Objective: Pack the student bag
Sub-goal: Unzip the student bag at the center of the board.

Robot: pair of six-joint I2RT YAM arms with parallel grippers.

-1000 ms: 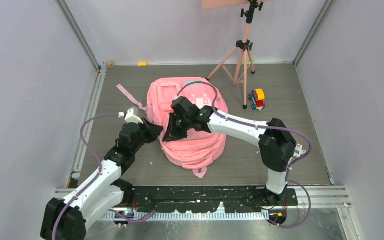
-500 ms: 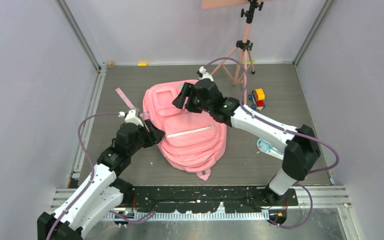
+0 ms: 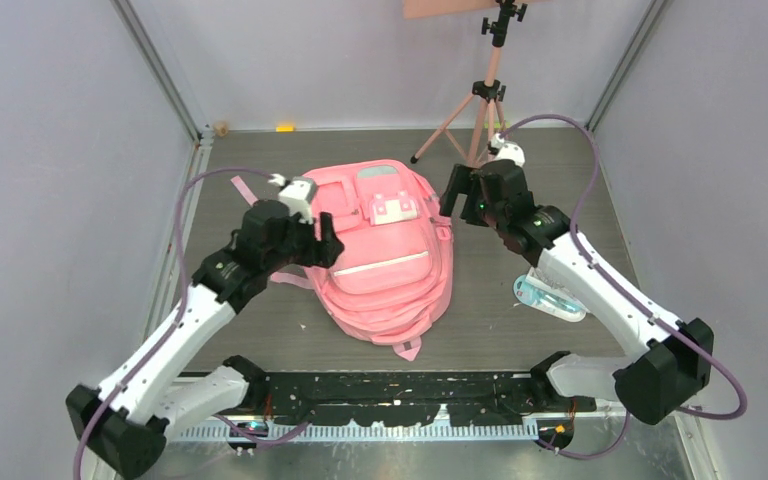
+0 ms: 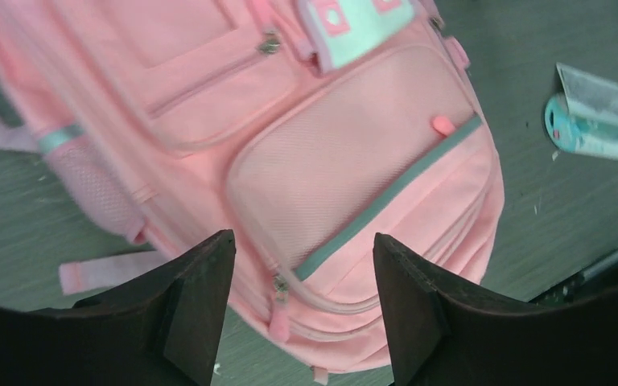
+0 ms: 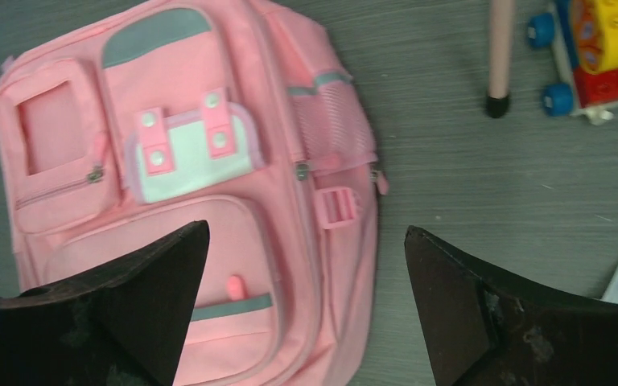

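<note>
The student bag (image 3: 385,262) is a big pink backpack lying flat on the table with its front up, showing zip pockets and a white patch (image 3: 394,209). My left gripper (image 3: 324,243) hovers over its left side, open, with nothing between the fingers. The left wrist view looks down on the bag's (image 4: 346,161) lower front pocket past the left gripper (image 4: 302,241). Off the bag's upper right corner, my right gripper (image 3: 456,196) hangs open and empty. In the right wrist view the bag (image 5: 201,161) fills the left half, and the right gripper (image 5: 306,229) stands wide.
A pink tripod (image 3: 484,105) stands at the back right, one leg tip (image 5: 496,103) near a toy car of coloured blocks (image 5: 591,52). A teal blister pack (image 3: 550,297) lies right of the bag. Grey walls close in both sides.
Both grippers have opened and let go of the bag. The right arm has swung back and to the right, the left gripper has risen, and the bag has settled flat.
</note>
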